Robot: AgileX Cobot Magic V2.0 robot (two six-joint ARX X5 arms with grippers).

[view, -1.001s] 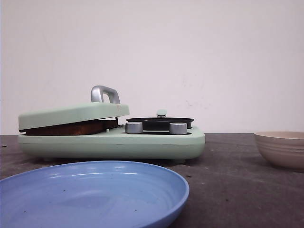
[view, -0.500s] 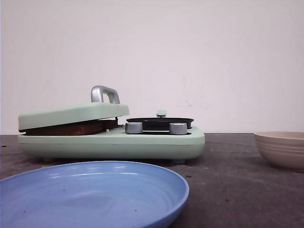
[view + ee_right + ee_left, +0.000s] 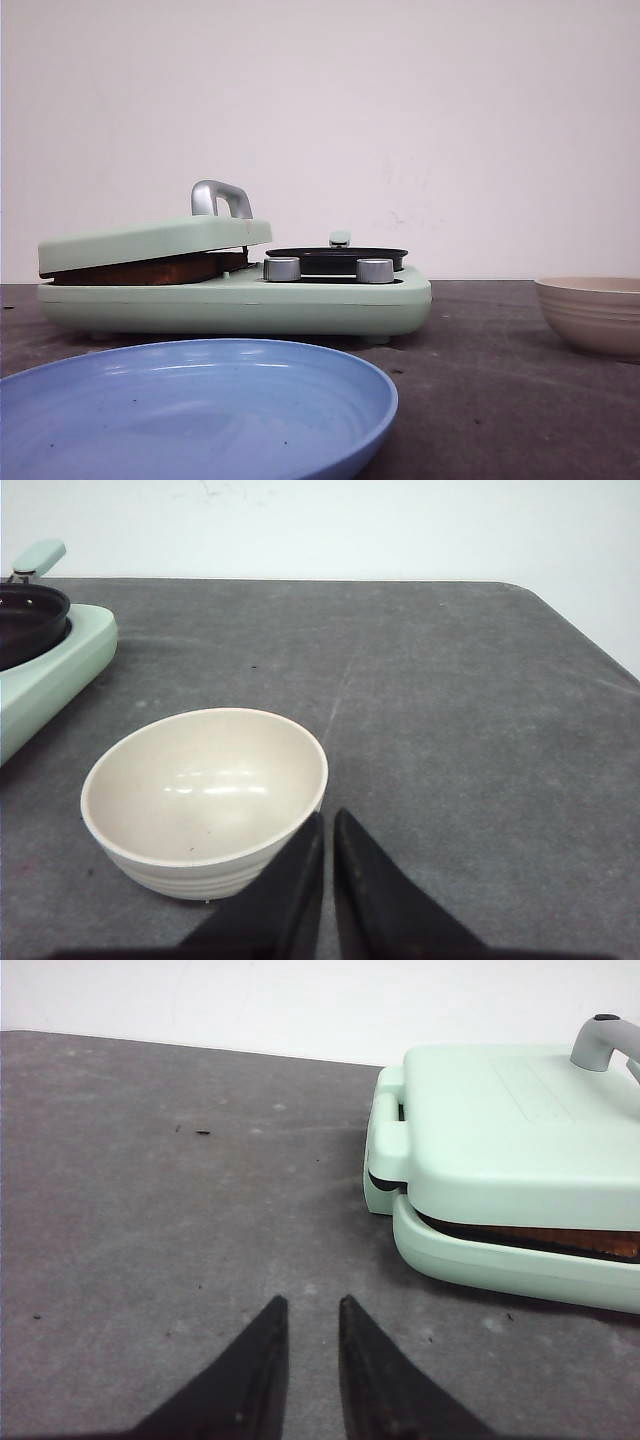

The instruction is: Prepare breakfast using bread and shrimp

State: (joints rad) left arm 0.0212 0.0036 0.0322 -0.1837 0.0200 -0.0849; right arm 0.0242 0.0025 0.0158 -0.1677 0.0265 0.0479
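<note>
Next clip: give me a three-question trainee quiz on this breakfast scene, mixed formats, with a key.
1. True or false: the beige ribbed bowl holds shrimp.
2. What sits under the mint-green hinged lid of the mint-green breakfast maker? A) browned bread B) egg C) nothing
3. Fill in: the round blue plate is ____.

Key: 1 false, it looks empty. 2 A. 3 empty.
</note>
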